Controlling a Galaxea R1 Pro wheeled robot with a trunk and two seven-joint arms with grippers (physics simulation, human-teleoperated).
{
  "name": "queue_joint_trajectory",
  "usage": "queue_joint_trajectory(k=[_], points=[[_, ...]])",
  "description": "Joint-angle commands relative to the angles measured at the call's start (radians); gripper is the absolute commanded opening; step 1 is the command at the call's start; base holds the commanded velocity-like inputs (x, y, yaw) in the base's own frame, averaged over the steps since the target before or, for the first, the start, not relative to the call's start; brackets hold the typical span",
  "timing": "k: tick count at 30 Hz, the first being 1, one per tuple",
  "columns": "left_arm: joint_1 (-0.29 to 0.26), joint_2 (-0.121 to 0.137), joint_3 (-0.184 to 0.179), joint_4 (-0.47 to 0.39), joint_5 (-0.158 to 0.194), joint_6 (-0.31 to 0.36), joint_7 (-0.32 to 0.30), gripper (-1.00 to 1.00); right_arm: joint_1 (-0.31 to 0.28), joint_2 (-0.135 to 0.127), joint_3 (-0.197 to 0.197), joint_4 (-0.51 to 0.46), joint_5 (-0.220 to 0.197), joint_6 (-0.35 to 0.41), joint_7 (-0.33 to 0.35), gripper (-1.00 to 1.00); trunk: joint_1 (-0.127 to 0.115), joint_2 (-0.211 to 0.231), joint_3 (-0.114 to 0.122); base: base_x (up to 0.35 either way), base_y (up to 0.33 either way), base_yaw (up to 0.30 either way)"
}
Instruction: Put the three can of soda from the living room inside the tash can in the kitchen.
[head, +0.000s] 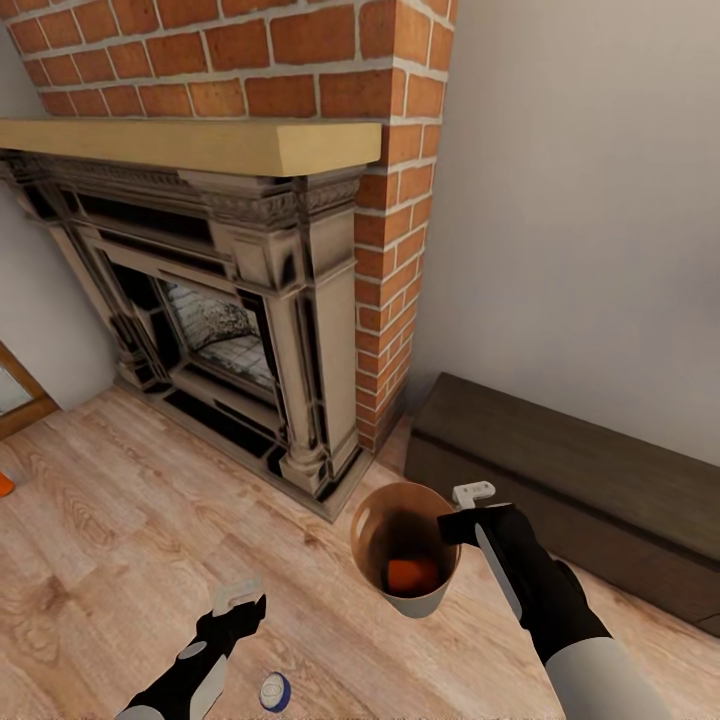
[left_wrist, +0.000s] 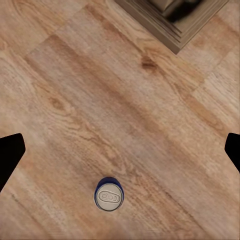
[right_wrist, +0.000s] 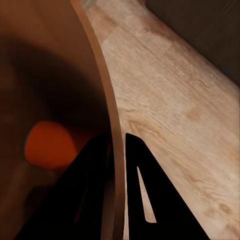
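Beside the fireplace (head: 240, 300), the right gripper (head: 470, 515) pinches the trash can (head: 405, 550) rim, one orange can (head: 412, 575) inside, while the spread-open left gripper (head: 238, 600) hovers above the blue can (head: 275, 691), not yet binned.

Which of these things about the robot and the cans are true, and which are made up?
1. The right end effector grips the rim of the bin. True: in the right wrist view its fingers straddle the bin wall.
2. The bin is empty. False: an orange can lies inside.
3. The blue can stands upright on the wood floor. True.
4. The left end effector is holding the blue can. False: it is open above the floor, apart from the can.
5. The fireplace has a blue sofa in front. False: bare floor lies there.
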Motion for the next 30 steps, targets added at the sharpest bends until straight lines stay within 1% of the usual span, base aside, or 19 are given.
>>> queue_joint_trajectory(k=[1,4,11,21,26,30], points=[[0.0,0.0,0.0,0.0,0.0,0.0,0.0,1.0,0.0,0.0,0.0,0.0,-0.013,0.0,0.005,-1.0,0.0,0.0,-0.002,0.0,0.0,0.0],[0.0,0.0,-0.001,0.0,0.0,0.0,-0.001,1.0,0.0,0.0,0.0,0.0,-0.013,0.0,0.005,-1.0,0.0,0.0,-0.006,0.059,0.0,0.0],[0.0,0.0,-0.002,0.0,0.0,0.0,-0.002,1.0,0.0,0.0,0.001,0.0,-0.013,0.0,0.005,-1.0,0.0,0.0,-0.01,0.2,0.0,0.0],[0.0,0.0,-0.003,0.0,0.0,0.0,-0.002,1.0,0.0,0.0,0.001,0.0,-0.013,0.0,0.005,-1.0,0.0,0.0,-0.019,0.027,0.0,0.0],[0.0,0.0,-0.003,0.0,0.0,0.0,-0.002,1.0,0.0,0.0,0.001,0.0,-0.013,0.0,0.005,-1.0,0.0,0.0,-0.027,0.001,0.0,0.0],[0.0,0.0,-0.003,0.0,0.0,0.0,-0.002,1.0,0.0,0.0,0.001,0.0,-0.013,0.0,0.005,-1.0,0.015,-0.028,-0.045,0.0,0.0,0.0]])
